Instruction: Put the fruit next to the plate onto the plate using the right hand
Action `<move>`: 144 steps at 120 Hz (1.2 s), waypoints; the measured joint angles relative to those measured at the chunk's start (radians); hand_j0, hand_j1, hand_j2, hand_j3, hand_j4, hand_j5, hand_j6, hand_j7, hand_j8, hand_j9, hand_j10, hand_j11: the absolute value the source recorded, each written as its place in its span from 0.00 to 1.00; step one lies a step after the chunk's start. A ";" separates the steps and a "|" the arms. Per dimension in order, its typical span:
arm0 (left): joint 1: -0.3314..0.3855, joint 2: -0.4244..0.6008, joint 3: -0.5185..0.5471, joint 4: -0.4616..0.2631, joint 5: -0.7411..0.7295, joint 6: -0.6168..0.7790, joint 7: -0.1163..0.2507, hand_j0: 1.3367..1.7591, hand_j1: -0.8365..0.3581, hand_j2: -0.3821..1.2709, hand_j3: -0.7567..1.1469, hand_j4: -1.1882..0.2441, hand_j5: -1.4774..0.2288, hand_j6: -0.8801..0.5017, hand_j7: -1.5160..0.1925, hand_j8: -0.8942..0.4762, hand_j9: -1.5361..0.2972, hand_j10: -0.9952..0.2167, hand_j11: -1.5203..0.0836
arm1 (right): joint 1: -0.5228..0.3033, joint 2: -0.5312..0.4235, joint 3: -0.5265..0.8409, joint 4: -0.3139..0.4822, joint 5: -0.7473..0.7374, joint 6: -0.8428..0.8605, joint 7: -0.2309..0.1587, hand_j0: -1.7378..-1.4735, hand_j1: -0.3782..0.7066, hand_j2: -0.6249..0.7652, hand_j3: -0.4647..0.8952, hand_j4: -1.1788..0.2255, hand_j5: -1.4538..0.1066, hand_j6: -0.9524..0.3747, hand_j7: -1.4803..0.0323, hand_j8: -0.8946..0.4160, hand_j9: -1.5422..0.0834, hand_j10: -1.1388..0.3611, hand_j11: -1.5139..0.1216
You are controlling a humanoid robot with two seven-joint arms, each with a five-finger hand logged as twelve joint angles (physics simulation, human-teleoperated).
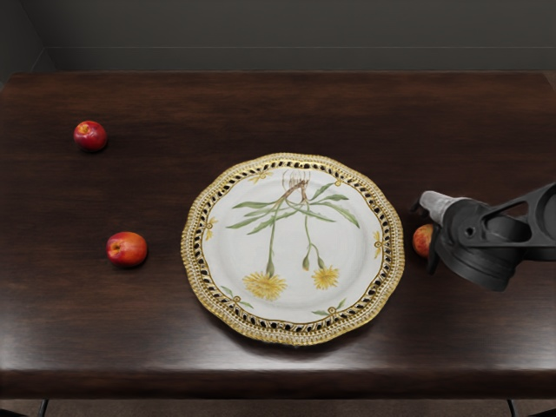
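Note:
A white plate with a pierced gold rim (195,261) and a painted yellow flower lies at the table's middle. Just off its right rim a small red-orange fruit (421,240) rests on the table, its right half hidden. My right hand (434,234), dark with a grey thumb tip, reaches in from the right edge and sits against that fruit. Its fingers (432,205) are spread above and below the fruit and are not closed on it. The left arm does not show.
Two more red fruits lie on the left of the dark wooden table: one (127,248) near the plate's left side, the other (89,135) farther back left. The table's front edge (278,387) runs along the bottom of the view.

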 joint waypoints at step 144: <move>-0.008 0.000 -0.002 0.000 0.000 0.000 0.000 0.76 0.98 0.23 0.40 0.82 0.86 0.63 0.88 0.65 0.83 0.81 0.94 | -0.488 -0.351 1.072 -0.268 0.396 0.991 0.000 0.31 0.30 0.54 0.34 0.67 0.60 0.65 0.67 0.64 0.65 0.63 0.63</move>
